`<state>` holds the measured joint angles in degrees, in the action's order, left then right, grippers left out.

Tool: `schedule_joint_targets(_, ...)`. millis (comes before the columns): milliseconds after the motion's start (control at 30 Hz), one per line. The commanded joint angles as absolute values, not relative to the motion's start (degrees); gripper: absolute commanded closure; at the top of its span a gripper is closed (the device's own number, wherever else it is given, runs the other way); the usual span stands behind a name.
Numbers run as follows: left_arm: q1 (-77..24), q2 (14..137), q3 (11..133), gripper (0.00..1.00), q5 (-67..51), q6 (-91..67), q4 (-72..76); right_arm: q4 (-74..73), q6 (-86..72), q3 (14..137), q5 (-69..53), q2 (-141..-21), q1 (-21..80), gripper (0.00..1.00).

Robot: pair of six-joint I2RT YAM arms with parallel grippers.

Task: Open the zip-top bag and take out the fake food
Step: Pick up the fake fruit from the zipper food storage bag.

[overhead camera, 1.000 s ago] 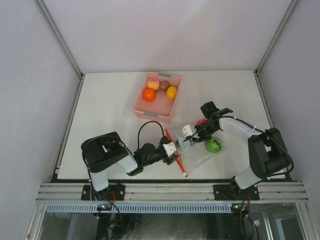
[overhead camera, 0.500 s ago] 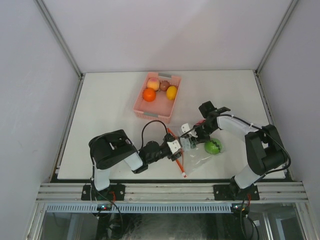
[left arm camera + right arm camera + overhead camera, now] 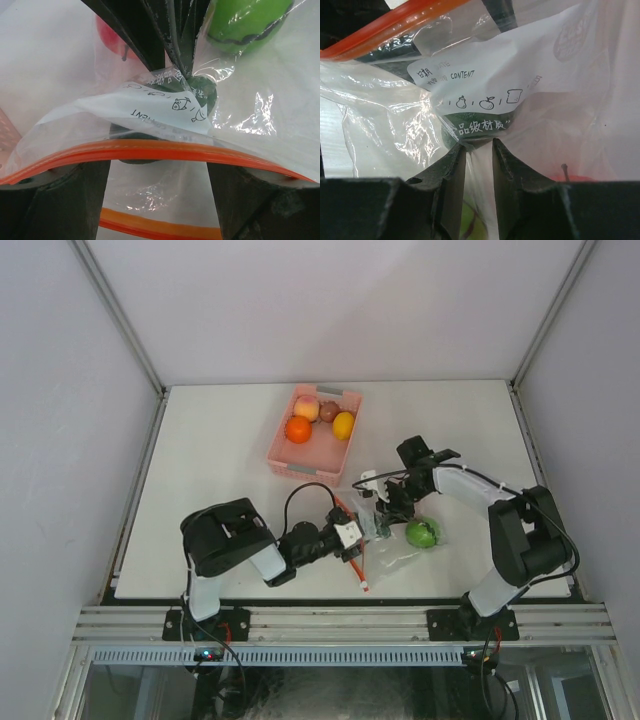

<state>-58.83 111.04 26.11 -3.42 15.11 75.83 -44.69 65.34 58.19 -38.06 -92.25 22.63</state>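
The zip-top bag (image 3: 395, 545) lies on the tabletop (image 3: 220, 470) near the front edge, between the two arms and a little toward the right one. The left gripper (image 3: 159, 172) stands wide open at the bag's mouth, and the orange zipper strip (image 3: 150, 149) runs across both of its fingertips. I can't tell whether it has any real hold there. The right gripper (image 3: 479, 150) is almost closed, its fingertips still apart at the clear plastic by the printed label. Inside the bag I can see a green fruit (image 3: 423, 532), a red fruit (image 3: 107, 35) and a dark green piece (image 3: 202, 92) right under those fingertips. Well behind, the pink basket (image 3: 305, 465) holds an orange (image 3: 298, 429), a yellow fruit (image 3: 343, 425), a peach (image 3: 307, 407) and a small brown piece (image 3: 328, 411).
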Motion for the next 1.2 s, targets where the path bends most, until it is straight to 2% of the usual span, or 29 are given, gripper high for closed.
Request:
schedule_joint_targets(0, -59.4, 111.8, 28.0, 0.21, -6.6, 15.8, 78.1, -38.0, 60.2, 60.5, -38.7, -94.0, 23.8, 0.75)
schedule_joint_targets(100, -59.4, 112.3, 28.3, 0.19, -6.5, 16.1, 78.1, -38.6, 61.2, 60.5, -38.9, -94.4, 24.4, 0.81)
schedule_joint_targets(300, -58.8, 112.1, 28.0, 0.17, -7.2, 16.7, 78.1, -44.1, 66.7, 61.5, -42.8, -93.1, 23.8, 0.82)
schedule_joint_targets(367, -58.6, 112.0, 27.6, 0.17, -7.5, 16.7, 78.1, -46.1, 68.0, 62.2, -45.1, -92.2, 22.1, 0.79)
schedule_joint_targets(533, -58.3, 111.7, 27.0, 0.17, -8.2, 16.7, 78.4, -50.2, 72.1, 62.4, -50.1, -89.3, 19.4, 0.63)
schedule_joint_targets(767, -58.3, 111.1, 26.7, 0.17, -8.6, 16.4, 78.4, -48.0, 67.6, 62.8, -50.8, -89.2, 19.2, 0.62)
schedule_joint_targets(833, -58.3, 111.2, 26.7, 0.17, -8.7, 16.4, 78.3, -46.1, 64.8, 62.8, -50.3, -89.3, 19.1, 0.66)
schedule_joint_targets(1000, -58.3, 111.0, 26.8, 0.16, -8.1, 16.4, 78.3, -40.8, 57.9, 62.3, -43.9, -90.3, 19.0, 0.86)
schedule_joint_targets(1167, -58.3, 111.2, 26.9, 0.15, -7.3, 16.5, 78.4, -39.3, 56.6, 62.1, -37.7, -92.3, 19.8, 0.94)
